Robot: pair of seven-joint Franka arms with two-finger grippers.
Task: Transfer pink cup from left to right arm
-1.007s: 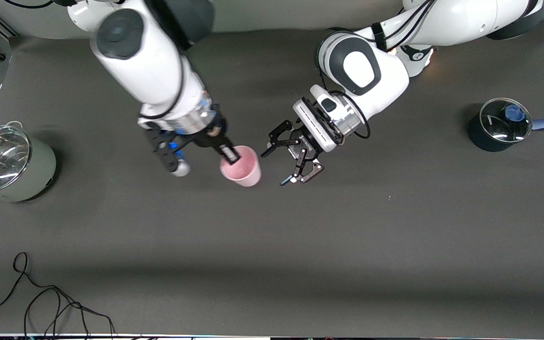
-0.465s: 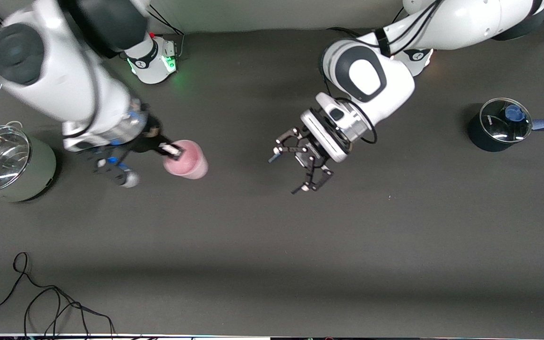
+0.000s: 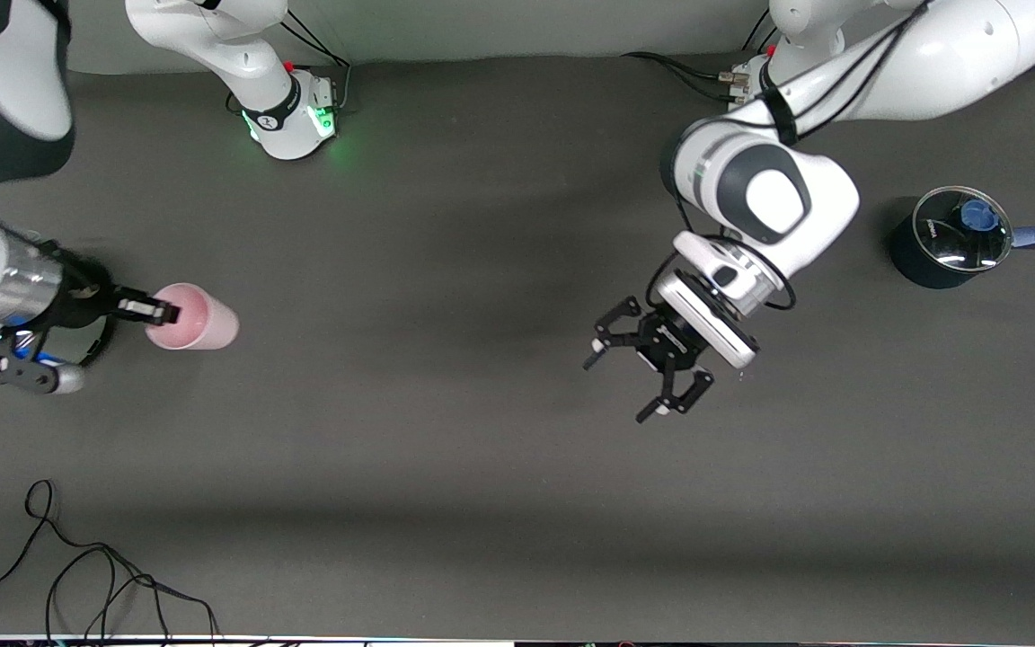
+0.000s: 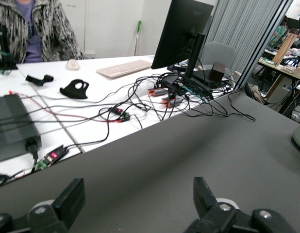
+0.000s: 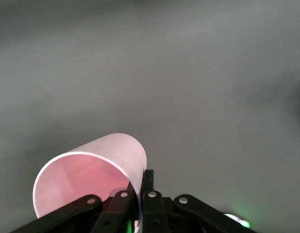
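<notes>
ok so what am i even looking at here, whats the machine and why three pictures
Two white robot arms work at a dark table. The big picture comes from a high camera facing them; the other two come from cameras on each arm's wrist. The right gripper, at the right arm's end of the table, is shut on the rim of a pink cup, one finger inside it, as its wrist view shows. The left gripper hangs open and empty over the middle of the table. A lidded black pot sits at the left arm's end, and cables lie along the edge nearest the front camera.
</notes>
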